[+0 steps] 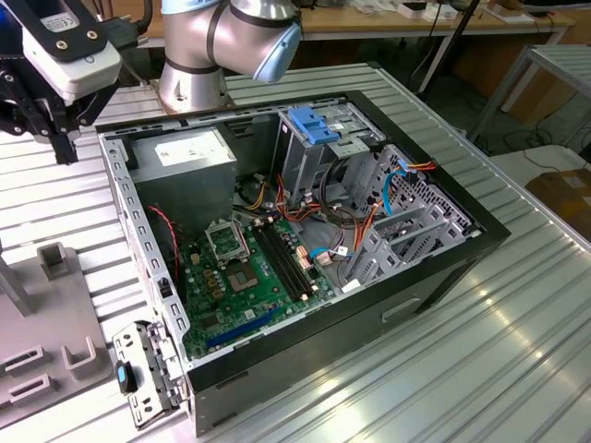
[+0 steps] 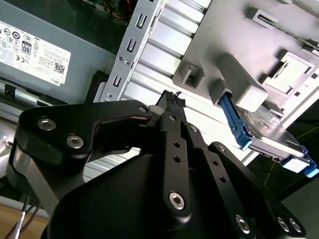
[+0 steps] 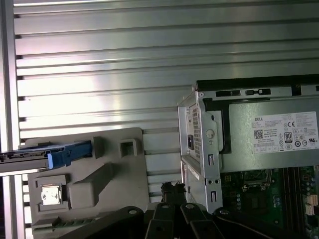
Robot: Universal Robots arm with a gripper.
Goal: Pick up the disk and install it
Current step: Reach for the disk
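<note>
Here, the exterior view shows the arm [image 1: 231, 37] reaching past the open computer case [image 1: 305, 231], its fingers [image 1: 65, 148] hanging over the ribbed worktop [image 1: 517, 351]. In both wrist views they look pinched together and empty, near the grey-black, blue-railed disk [image 2: 271, 134], which stands on edge in a grey holder [image 2: 234, 84].

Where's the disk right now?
In the first wrist view, the disk sits in the grey holder on the ribbed table, beside the open computer case, not inside it.
</note>
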